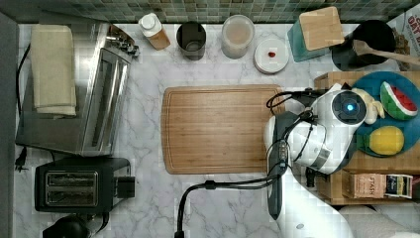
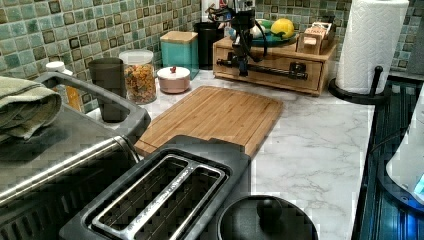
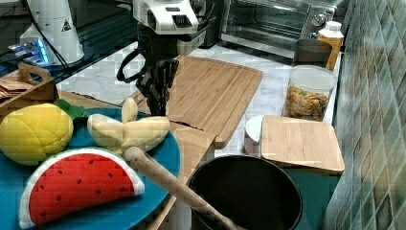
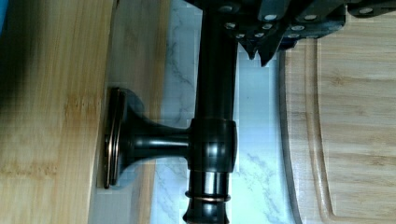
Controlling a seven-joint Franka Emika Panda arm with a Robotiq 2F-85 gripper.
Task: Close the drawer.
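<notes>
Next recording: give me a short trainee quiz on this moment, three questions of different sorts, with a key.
1. True or false: nothing lies on the cutting board.
2. Which of these lies on the blue plate?
A. a toy watermelon slice
B. a toaster
C. a paper towel roll
3. In the left view, which part of the drawer is the hand at?

Key:
1. True; the board's surface is bare wood.
2. A.
3. Its black bar handle, near the end on the left view's left.
</notes>
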